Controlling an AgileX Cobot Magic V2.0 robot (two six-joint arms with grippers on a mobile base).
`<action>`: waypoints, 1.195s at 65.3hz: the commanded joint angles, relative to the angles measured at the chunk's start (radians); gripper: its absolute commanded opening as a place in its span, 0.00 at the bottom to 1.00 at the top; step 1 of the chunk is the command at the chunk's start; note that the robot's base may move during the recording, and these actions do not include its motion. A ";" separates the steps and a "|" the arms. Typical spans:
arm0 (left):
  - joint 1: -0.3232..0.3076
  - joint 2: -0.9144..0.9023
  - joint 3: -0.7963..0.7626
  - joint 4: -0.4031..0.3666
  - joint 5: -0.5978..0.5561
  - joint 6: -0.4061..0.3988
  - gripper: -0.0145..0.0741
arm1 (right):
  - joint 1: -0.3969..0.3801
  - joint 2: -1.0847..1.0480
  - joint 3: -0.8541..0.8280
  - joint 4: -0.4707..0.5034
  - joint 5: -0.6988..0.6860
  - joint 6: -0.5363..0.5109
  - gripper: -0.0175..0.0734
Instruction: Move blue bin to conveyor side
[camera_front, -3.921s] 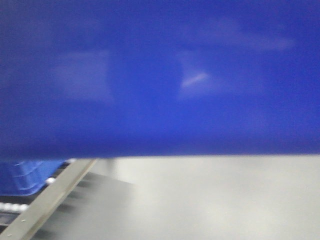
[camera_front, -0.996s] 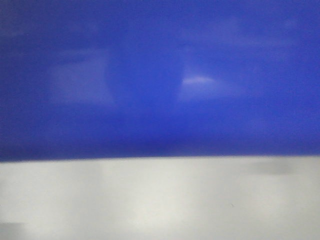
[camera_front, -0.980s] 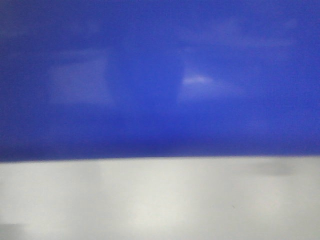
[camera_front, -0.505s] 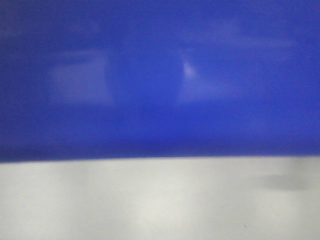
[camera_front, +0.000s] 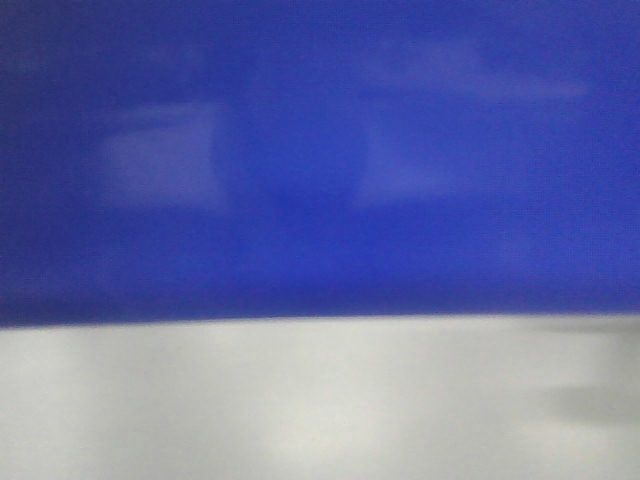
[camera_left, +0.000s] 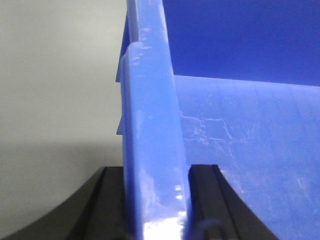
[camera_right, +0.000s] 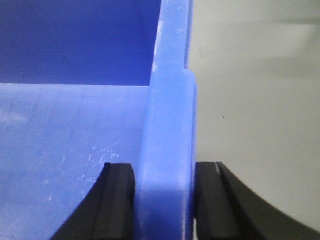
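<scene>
The blue bin fills the upper two thirds of the front view, blurred and very close, above pale grey floor. In the left wrist view my left gripper is shut on the bin's left rim, one black finger outside and one inside. In the right wrist view my right gripper is shut on the bin's right rim in the same way. The bin's scuffed blue floor shows inside and holds nothing I can see. The conveyor is out of view.
Pale grey floor lies below the bin and beside both of its walls. A faint dark smudge shows at the lower right of the front view.
The roller track and second blue crate seen at lower left 3.9 s ago are gone from view. The dark smudge on the floor has drifted down and right. Both grips hold.
</scene>
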 joint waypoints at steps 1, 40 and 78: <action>0.005 -0.017 -0.012 0.061 -0.080 0.014 0.16 | -0.008 -0.019 -0.015 -0.094 -0.080 -0.019 0.11; 0.005 -0.017 -0.012 0.063 -0.080 0.014 0.16 | -0.008 -0.019 -0.015 -0.094 -0.080 -0.019 0.11; 0.005 -0.017 -0.012 0.063 -0.080 0.014 0.16 | -0.008 -0.019 -0.015 -0.094 -0.080 -0.019 0.11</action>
